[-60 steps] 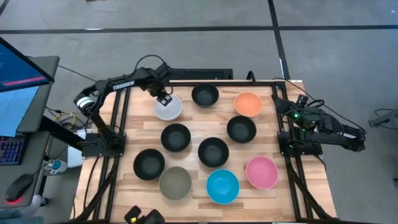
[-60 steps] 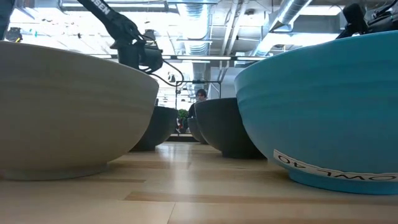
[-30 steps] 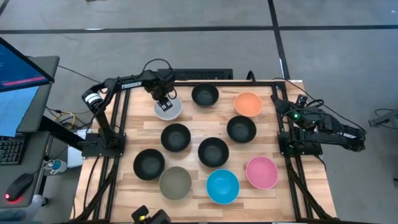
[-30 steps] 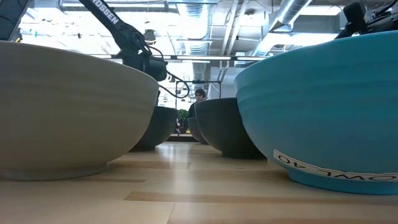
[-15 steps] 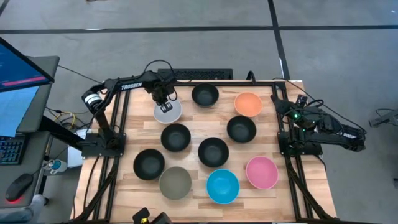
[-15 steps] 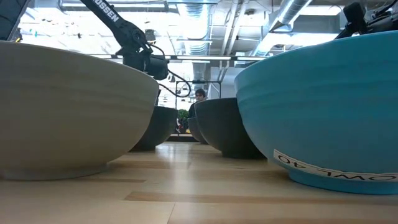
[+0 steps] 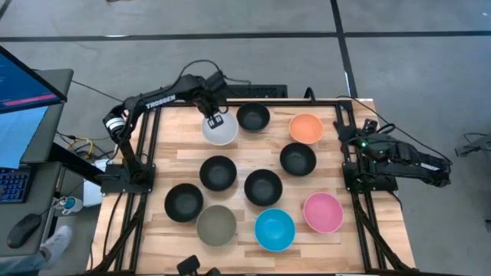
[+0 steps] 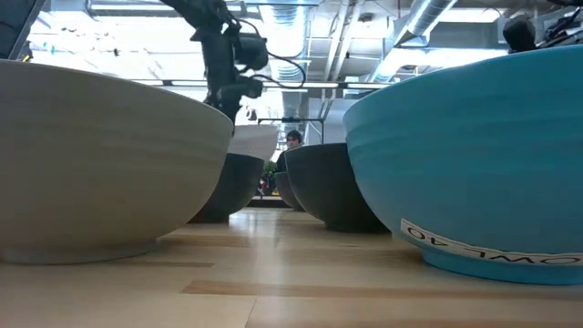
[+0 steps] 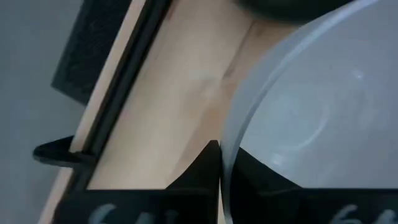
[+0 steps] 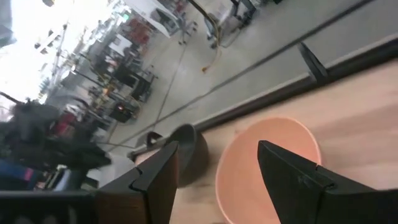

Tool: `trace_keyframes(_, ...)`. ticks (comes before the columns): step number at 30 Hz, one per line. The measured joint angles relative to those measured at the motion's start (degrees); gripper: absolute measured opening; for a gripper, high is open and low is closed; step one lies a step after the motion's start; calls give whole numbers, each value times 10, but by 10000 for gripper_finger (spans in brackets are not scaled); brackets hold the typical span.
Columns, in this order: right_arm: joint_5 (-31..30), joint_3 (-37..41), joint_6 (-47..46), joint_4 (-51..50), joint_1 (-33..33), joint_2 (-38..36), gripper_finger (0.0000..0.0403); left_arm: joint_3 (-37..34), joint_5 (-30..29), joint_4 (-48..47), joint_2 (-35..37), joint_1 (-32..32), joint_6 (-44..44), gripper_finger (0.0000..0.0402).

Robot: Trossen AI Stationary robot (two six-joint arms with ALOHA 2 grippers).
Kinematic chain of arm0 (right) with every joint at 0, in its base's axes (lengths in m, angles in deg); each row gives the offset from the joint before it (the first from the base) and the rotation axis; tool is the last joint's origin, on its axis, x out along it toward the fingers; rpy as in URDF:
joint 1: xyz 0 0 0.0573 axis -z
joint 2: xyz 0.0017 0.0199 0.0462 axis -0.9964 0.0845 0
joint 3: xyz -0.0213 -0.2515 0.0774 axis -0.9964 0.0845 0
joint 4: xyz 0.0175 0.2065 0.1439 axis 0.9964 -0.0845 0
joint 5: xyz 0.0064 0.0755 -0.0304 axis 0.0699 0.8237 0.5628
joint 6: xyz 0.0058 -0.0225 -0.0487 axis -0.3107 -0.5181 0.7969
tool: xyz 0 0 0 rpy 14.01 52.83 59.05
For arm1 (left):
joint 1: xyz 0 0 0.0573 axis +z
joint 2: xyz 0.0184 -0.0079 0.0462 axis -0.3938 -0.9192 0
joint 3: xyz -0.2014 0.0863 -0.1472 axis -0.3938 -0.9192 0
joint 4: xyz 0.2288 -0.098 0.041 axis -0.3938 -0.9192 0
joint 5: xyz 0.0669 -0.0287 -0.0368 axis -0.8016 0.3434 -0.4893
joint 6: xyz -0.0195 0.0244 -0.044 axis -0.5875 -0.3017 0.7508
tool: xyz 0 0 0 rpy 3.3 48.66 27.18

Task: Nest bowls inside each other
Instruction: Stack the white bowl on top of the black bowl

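The left gripper (image 7: 215, 118), jaws clamped on the rim of the white bowl (image 7: 219, 129), holds it clear of the wooden table (image 7: 245, 159), just left of the black bowl (image 7: 252, 117) at the far edge; in the low view the white bowl (image 8: 252, 141) hangs tilted above a dark one. Taking that far black bowl as the marker, the orange bowl (image 7: 306, 128) sits to its right, and three more black bowls (image 7: 217, 170) lie nearer the camera side in a loose cluster, a fourth (image 7: 183, 202) lower left. Along the near edge stand the grey-olive bowl (image 7: 215, 225), the bright blue bowl (image 7: 275, 229) and the pink bowl (image 7: 322, 211). The right gripper (image 10: 214, 168), jaws spread wide and empty, waits at the table's right edge, facing the orange bowl.
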Motion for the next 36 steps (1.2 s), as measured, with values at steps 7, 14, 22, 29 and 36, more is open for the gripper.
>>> trace_keyframes(7,11,0,-8,-19,0,0,240,16,12,-160,0,-76,29,0)
trace_keyframes(14,11,0,-2,-19,0,0,240,16,77,-144,0,-159,70,0)
trace_keyframes(22,24,0,2,-20,0,0,240,-34,84,-136,-2,-199,119,0)
trace_keyframes(29,47,0,5,-20,0,0,240,-96,100,-62,-3,-233,151,0)
trace_keyframes(36,54,0,13,-20,0,0,240,-97,85,-13,-3,-250,168,9)
